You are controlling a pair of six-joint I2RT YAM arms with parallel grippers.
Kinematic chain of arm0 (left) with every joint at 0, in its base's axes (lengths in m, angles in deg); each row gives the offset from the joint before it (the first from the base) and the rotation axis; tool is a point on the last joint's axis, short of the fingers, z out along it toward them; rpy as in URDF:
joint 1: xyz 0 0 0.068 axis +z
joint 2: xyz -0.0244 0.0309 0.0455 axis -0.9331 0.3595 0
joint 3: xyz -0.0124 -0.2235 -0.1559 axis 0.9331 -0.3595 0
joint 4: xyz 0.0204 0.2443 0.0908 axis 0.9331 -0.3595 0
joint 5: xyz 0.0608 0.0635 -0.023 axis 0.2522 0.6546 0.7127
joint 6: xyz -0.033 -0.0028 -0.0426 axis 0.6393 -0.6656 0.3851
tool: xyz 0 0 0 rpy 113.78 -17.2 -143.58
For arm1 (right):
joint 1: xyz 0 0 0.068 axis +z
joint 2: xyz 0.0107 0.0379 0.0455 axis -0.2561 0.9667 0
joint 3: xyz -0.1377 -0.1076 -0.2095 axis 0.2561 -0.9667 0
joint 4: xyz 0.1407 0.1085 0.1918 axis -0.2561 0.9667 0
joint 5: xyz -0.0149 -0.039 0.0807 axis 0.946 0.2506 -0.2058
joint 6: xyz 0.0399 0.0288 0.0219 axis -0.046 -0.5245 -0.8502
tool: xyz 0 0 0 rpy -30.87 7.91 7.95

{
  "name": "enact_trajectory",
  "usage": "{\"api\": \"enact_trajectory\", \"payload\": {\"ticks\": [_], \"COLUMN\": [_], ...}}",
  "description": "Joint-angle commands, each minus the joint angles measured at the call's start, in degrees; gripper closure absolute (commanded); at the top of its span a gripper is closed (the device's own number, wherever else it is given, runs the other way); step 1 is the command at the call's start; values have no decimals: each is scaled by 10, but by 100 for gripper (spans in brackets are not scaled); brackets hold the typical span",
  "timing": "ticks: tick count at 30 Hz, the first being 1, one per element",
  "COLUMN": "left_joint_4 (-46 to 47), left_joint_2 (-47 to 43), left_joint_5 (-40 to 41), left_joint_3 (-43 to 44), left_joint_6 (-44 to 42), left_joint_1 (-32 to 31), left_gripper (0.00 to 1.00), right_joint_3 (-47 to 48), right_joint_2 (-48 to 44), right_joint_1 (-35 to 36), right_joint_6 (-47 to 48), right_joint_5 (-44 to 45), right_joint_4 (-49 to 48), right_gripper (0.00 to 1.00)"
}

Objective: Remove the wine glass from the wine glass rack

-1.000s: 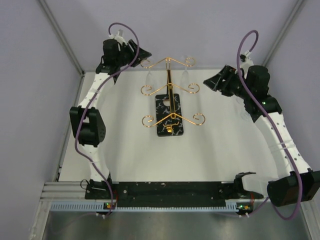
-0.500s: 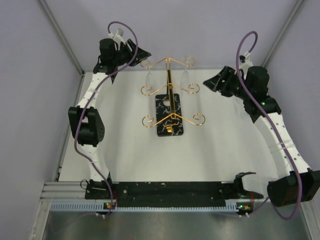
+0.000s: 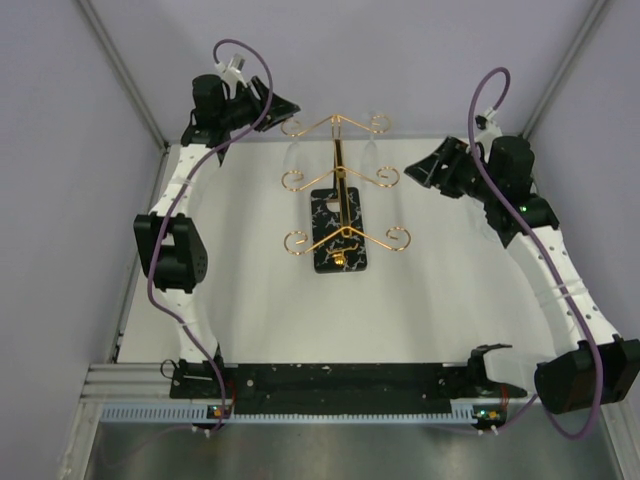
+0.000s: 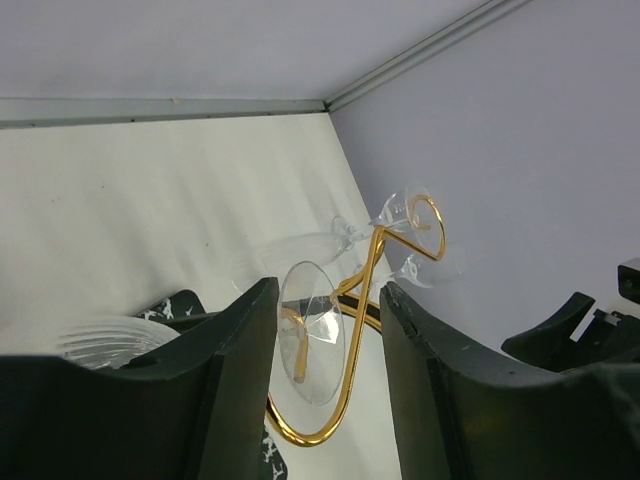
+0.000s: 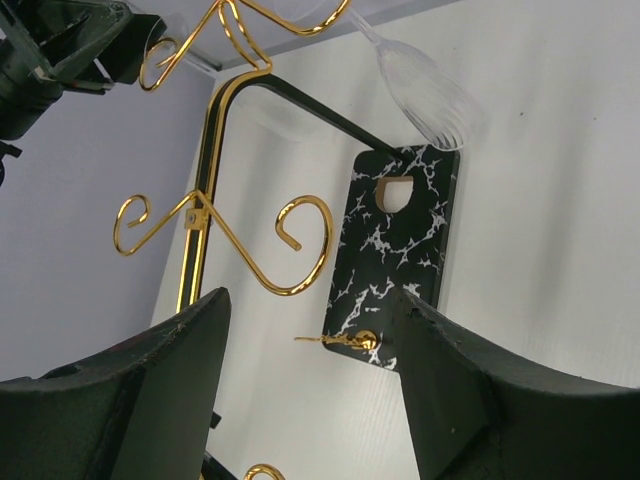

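Observation:
The wine glass rack is gold wire on a black veined base at mid table. Two clear wine glasses hang upside down from its far arms, one on the left and one on the right. My left gripper is open beside the far left scroll. In the left wrist view its fingers straddle the left glass's round foot and the gold wire, without visible contact. My right gripper is open and empty to the right of the rack. The right wrist view shows the base and a glass bowl.
White table with grey walls on three sides. The second glass hangs beyond the near one in the left wrist view. The back wall is close behind the left gripper. The rack's near scroll arms carry no glasses.
The left gripper has shifted slightly back and to the left beside the far scroll. The right gripper has hardly moved. The rack has not moved, but the left glass's bowl has swung slightly left.

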Motion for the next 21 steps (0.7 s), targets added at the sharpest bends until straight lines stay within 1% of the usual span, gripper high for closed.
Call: {"api": "enact_trajectory", "payload": {"ticks": [1, 11, 21], "left_joint_4": [27, -1, -57], "left_joint_2": [-7, -14, -44], "left_joint_5": [-36, -43, -21], "left_joint_3": [35, 44, 15], "left_joint_6": [-6, -22, -76], "left_joint_1": [2, 3, 2], "left_gripper": [49, 49, 51], "right_joint_3": [-3, -2, -7], "right_joint_2": [-16, -15, -22], "right_joint_1": [8, 7, 8], "right_joint_6": [0, -2, -5], "right_joint_5": [-5, -10, -12], "right_joint_4": [-24, -26, -26], "right_gripper": [35, 35, 35]}}
